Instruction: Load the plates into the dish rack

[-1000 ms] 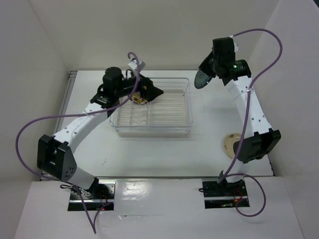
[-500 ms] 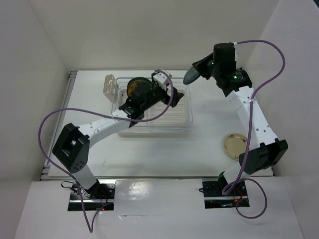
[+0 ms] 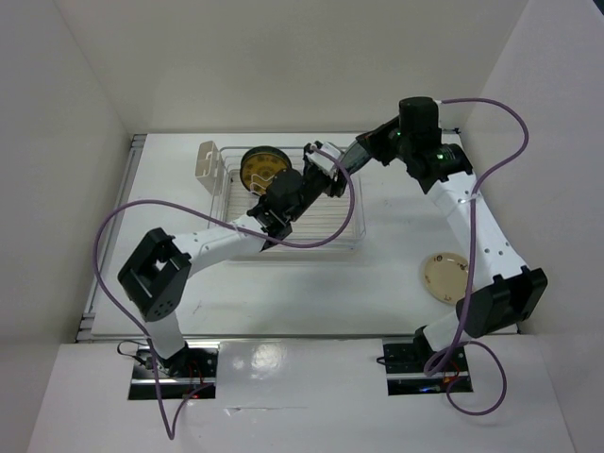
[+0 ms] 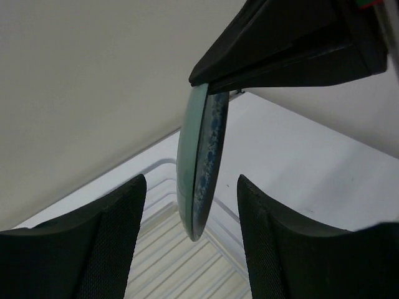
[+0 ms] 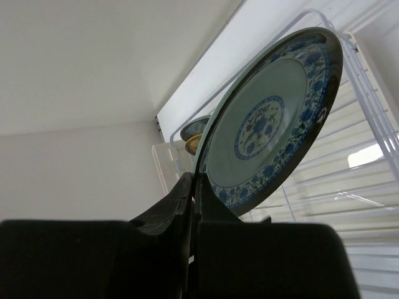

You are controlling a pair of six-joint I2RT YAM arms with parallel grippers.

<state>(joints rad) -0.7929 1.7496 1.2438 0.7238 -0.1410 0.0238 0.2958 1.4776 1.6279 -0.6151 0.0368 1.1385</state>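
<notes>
My right gripper (image 3: pixel 366 151) is shut on the rim of the teal plate (image 3: pixel 353 153) and holds it on edge over the far right corner of the dish rack (image 3: pixel 283 247). The right wrist view shows the plate's blue ringed face (image 5: pixel 274 124), with my right gripper (image 5: pixel 201 184) shut on its rim. My left gripper (image 3: pixel 332 171) is open, with the plate's lower edge (image 4: pixel 199 168) between its fingers (image 4: pixel 112 243), not touching. An amber plate (image 3: pixel 262 168) stands in the rack's far left. A cream plate (image 3: pixel 444 276) lies on the table at right.
A small clear holder (image 3: pixel 208 160) hangs on the rack's far left corner. The rack's white ribbed insert (image 4: pixel 181 268) lies below the teal plate. White walls enclose the table on the left, back and right.
My left arm let go of the amber plate, now standing in the rack, and swung right to the teal plate. My right gripper brought the teal plate left toward the rack.
</notes>
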